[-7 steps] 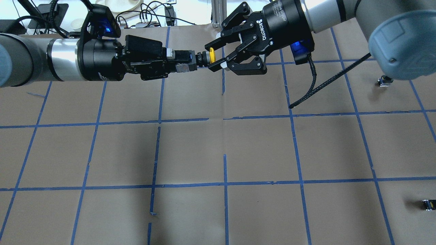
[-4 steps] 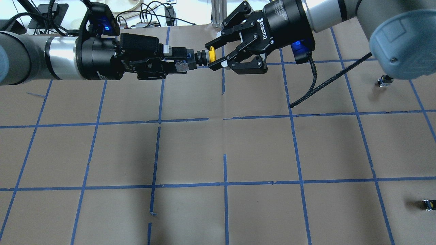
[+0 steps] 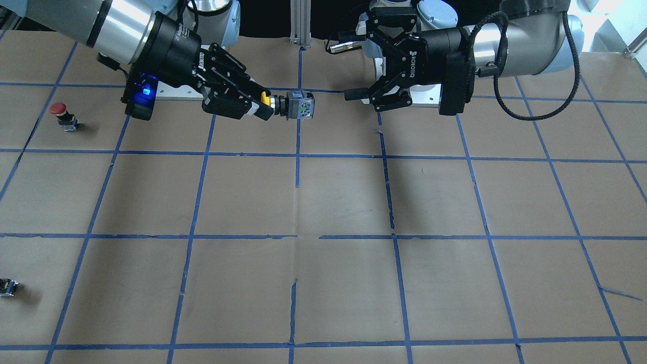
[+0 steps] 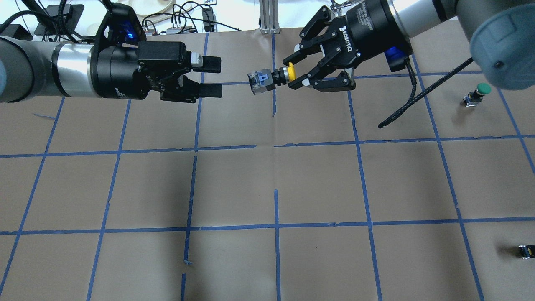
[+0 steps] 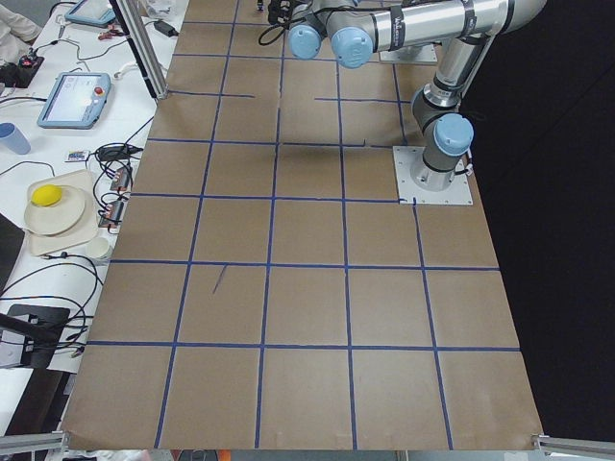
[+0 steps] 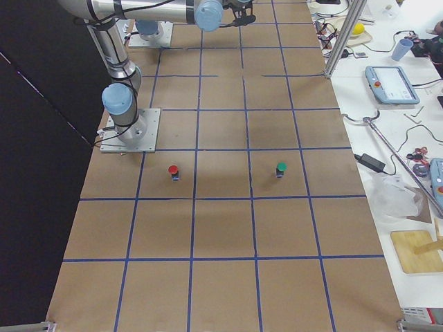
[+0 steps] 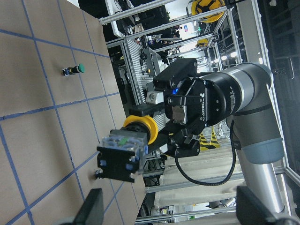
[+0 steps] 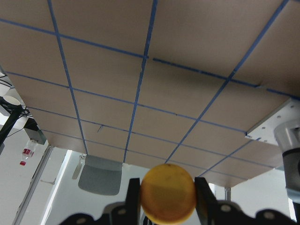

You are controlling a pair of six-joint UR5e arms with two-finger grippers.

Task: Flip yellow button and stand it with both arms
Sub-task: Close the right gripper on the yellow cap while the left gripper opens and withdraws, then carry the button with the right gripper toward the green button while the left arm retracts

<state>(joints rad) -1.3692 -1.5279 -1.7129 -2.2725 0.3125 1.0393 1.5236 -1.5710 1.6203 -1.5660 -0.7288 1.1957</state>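
The yellow button [image 4: 267,79] hangs in the air over the table's far middle, lying level. My right gripper [image 4: 292,72] is shut on its yellow cap [image 3: 264,101], and the grey boxy body [image 3: 300,106] points toward my left gripper. In the right wrist view the cap [image 8: 168,192] sits between both fingers [image 8: 133,193]. My left gripper [image 4: 215,76] is open and empty, a short gap to the left of the body. In the left wrist view the button [image 7: 121,157] floats ahead of the spread fingers [image 7: 91,208].
A green-capped button [image 4: 480,92] stands on the brown paper at the right. A red-capped button [image 3: 60,114] stands at the front-facing view's left. The red-capped button stands near the right edge. Cables and plates [image 4: 150,12] lie beyond the table's far edge.
My left gripper let go of the button's body, opened and drew back left. My right gripper kept hold of the yellow cap and carried the button a little to the right.
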